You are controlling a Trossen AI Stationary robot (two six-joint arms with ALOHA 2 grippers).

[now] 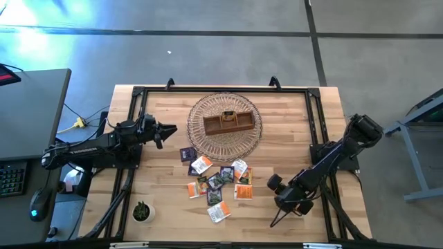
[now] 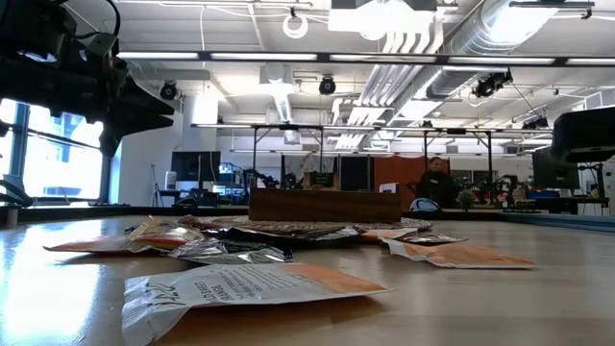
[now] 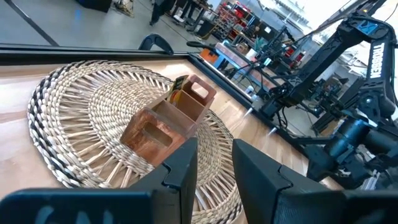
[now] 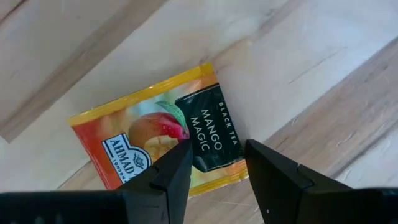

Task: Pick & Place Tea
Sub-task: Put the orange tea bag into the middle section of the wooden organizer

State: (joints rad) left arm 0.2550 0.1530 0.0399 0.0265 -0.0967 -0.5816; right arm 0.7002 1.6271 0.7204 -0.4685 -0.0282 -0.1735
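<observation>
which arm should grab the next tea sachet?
Right. The right gripper hangs open directly over an orange sachet, fingers framing it. The left gripper faces the wooden box on the basket.

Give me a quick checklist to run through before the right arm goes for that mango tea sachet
1. Right gripper open: ok, a gap shows between its fingers.
2. Mango sachet under the right gripper: ok, it lies flat on the table, not yet held.
3. No other sachet on it: ok in the right wrist view.
4. Wooden box standing in the wicker basket: ok.
5. Free compartment: cannot tell; one seems to hold something.
6. Left gripper away from the sachet pile: ok, beside the basket, fingers slightly apart.
</observation>
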